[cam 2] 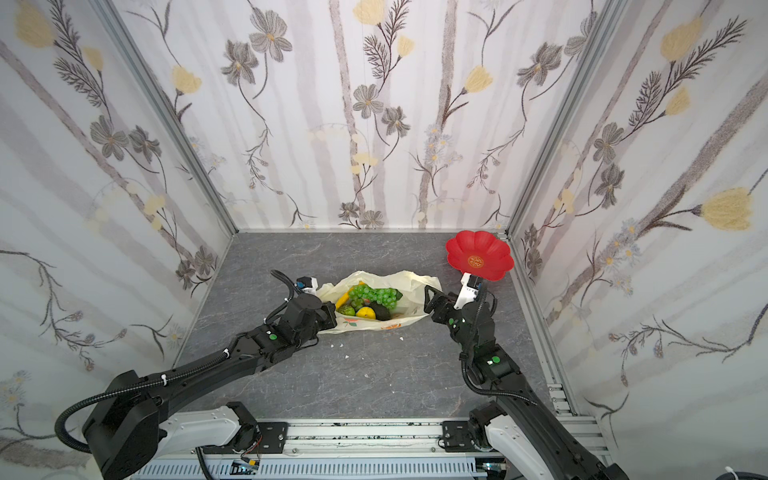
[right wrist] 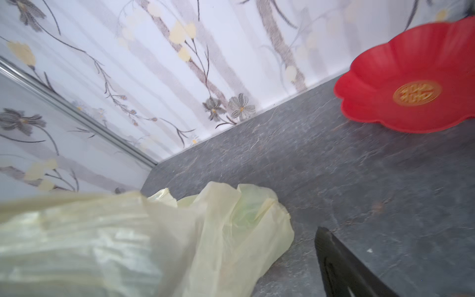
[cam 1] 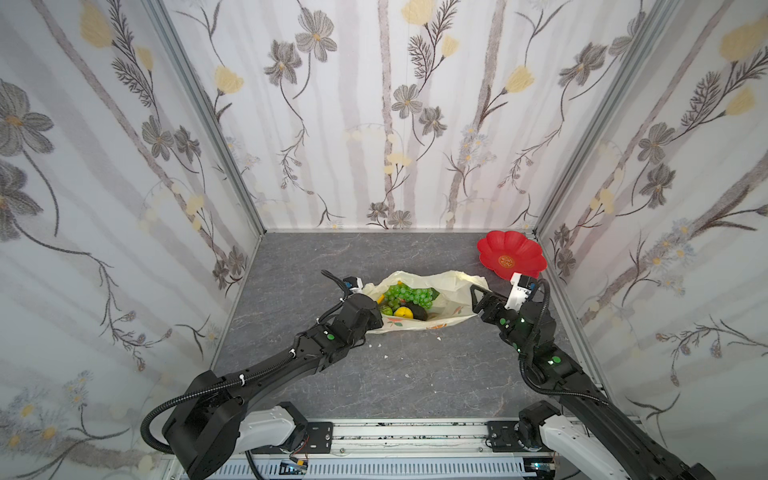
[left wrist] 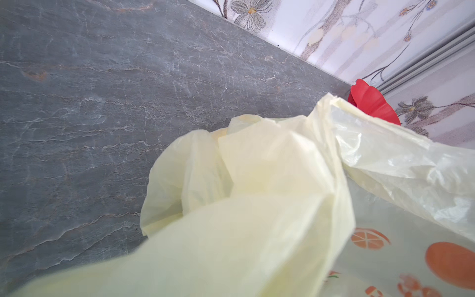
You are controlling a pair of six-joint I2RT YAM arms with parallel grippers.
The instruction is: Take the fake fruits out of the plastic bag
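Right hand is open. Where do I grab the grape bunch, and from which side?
Come straight down with the right hand through the bag's open mouth and pinch the grape bunch across its narrow width. It lies on top of the other fruits, uncovered, stretched left to right, so a side approach would likely snag plastic.

Plastic bag [left wrist: 257,180] bunched close, apparently held; red plate [left wrist: 370,105] behind.

Left end effector [cam 1: 376,320] clamped; right end effector [cam 1: 474,300] spread.
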